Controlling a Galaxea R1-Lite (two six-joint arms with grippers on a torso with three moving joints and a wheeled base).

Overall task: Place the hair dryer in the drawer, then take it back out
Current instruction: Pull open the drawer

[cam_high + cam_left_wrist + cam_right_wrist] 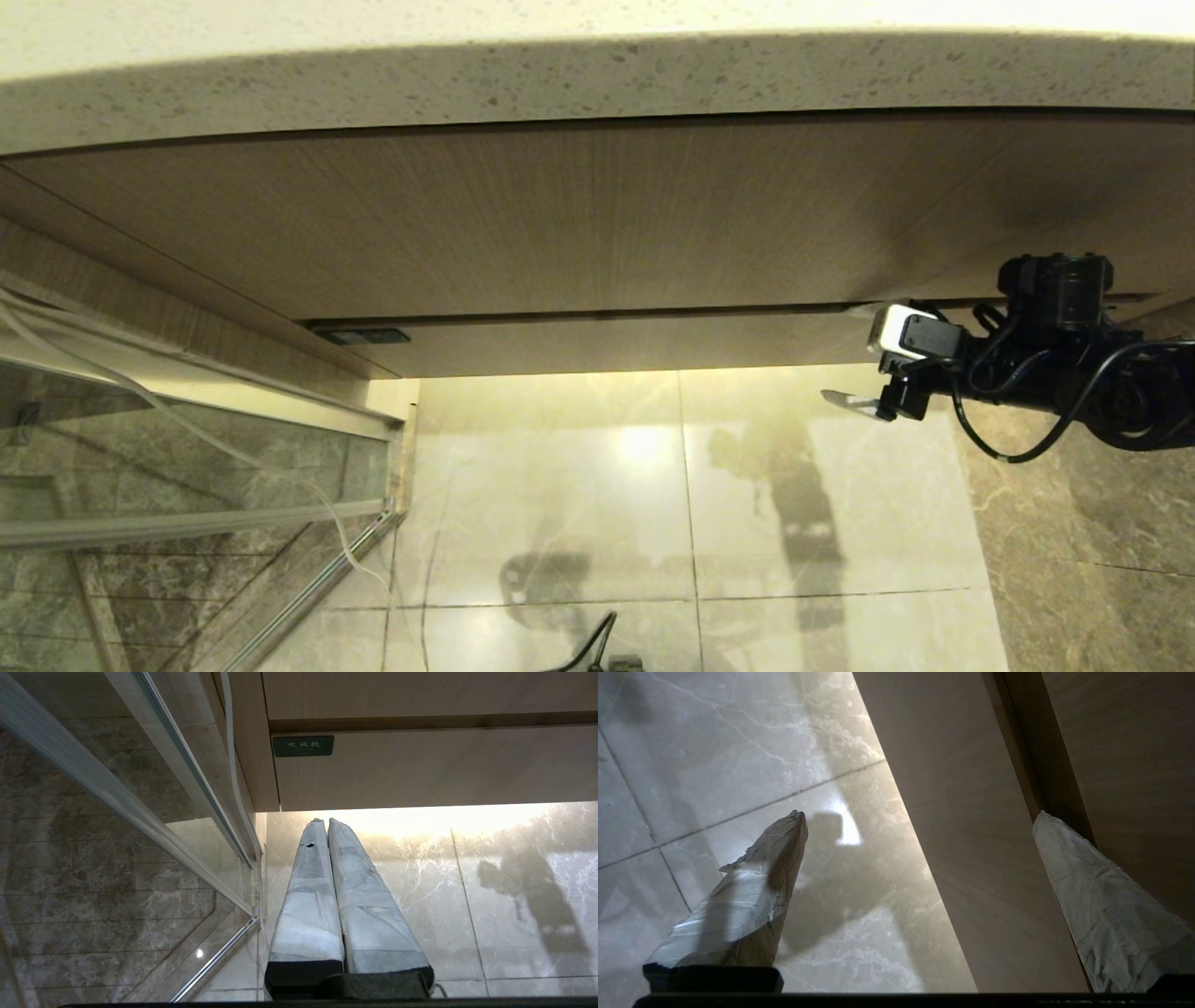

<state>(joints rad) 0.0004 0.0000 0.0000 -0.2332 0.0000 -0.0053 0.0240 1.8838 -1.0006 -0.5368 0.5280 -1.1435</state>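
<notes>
Near: right gripper (864, 369), count 1, at the right end of the drawer (653, 341), level with its narrow front. Fingers spread wide and empty: in the right wrist view 1 taped finger (1106, 914) lies with its tip at the dark gap above the drawer front, the other (747, 900) hangs out over the floor tiles (691, 485), so the front sits between the 2.

Near: left gripper (327, 826), count 1, not seen from the head camera. Its 2 taped fingers are pressed together, holding nothing, aimed below the drawer's left end, near the glass partition (140, 826).

Middle: drawer, count 1, closed. Its long axis runs left to right across the head view, roughly in line with the right gripper's reach. A small dark label (303, 745), count 1, marks its left corner.

Middle: taller wood-grain panel (597, 215), count 1, directly above the drawer.

Far: speckled stone countertop (597, 84), count 1, overhanging both.

Hair dryer: count 0 in view; whether it lies inside the closed drawer or elsewhere cannot be told.

Judgement: the right gripper is the nearer to a hold on the drawer, and the opening pull would run toward the robot, square to the drawer's long axis.
</notes>
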